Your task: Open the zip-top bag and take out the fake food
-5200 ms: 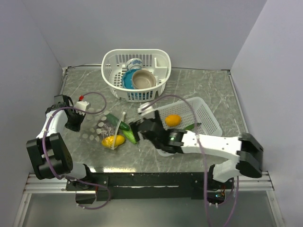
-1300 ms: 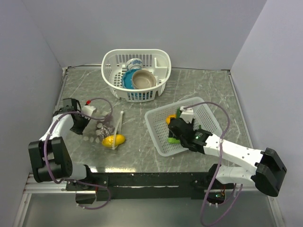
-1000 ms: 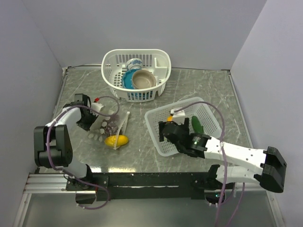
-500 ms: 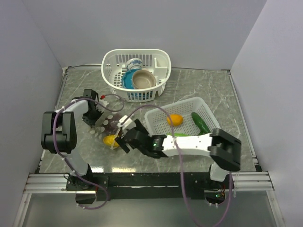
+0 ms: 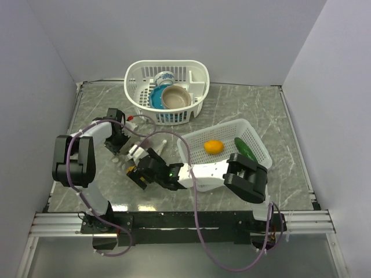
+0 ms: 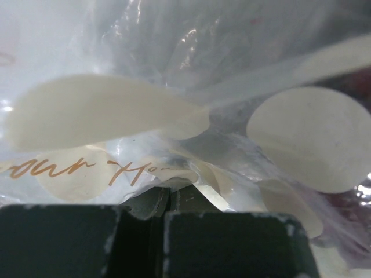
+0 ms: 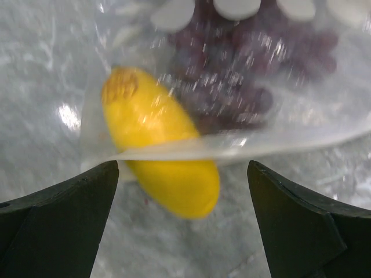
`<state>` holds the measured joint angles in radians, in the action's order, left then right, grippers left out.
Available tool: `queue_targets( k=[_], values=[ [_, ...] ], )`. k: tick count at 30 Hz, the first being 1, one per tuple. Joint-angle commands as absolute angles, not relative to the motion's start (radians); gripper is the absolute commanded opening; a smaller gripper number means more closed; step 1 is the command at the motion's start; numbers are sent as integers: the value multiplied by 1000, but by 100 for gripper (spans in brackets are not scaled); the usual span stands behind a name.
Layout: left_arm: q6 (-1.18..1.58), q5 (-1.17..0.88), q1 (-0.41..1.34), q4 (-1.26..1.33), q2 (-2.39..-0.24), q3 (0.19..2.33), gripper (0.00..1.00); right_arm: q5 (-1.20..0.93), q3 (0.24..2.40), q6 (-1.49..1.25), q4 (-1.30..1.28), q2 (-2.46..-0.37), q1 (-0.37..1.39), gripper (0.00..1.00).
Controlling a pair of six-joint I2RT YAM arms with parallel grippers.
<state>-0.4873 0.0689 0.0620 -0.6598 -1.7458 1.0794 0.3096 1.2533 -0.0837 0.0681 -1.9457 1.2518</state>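
Since the yellow fruit [image 7: 162, 156] lies half out of the zip-top bag [image 7: 290, 127] on the table [image 5: 249, 110], we list:
- right gripper [image 7: 182, 169]: jaws apart astride it. We advise closing squarely, clear of the film.
- left gripper [image 6: 164, 215]: jaws together, pinching the bag as anchor.
- grape bunch [image 7: 232, 75]: inside the bag.

The zip-top bag [image 7: 301, 110] is see-through with pale cream round dots [image 6: 307, 145] and thin gold writing [image 6: 75, 168]. The yellow fruit [image 7: 159, 145] is bright, the grapes [image 7: 232, 75] dark purple, the orange fruit [image 5: 213, 146] orange and the cucumber [image 5: 246, 150] green. Both baskets [image 5: 223, 125] are white, one bowl [image 5: 155, 99] is blue, the other bowl [image 5: 175, 97] brown, and the table [image 5: 249, 107] is grey with thin white lines.
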Motion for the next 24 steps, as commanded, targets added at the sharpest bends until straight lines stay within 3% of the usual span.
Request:
queue_targets(
  k=[1, 10, 13, 19, 24],
  values=[
    [-457, 46, 83, -686, -1698, 1089, 1, 275, 1339, -113, 106, -1997, 1230, 100],
    [-446, 51, 86, -689, -1641, 1028, 1, 224, 1304, -192, 112, -2037, 1220, 99],
    [-446, 51, 86, -681, -1618, 1006, 1, 212, 1293, -207, 97, -2039, 1220, 93],
    [-463, 78, 83, -677, -1582, 974, 1, 235, 1214, -232, 84, -1909, 1220, 65],
    [-465, 71, 78, -683, -1566, 976, 1, 285, 1121, -255, 57, -1748, 1220, 58]
  ],
)
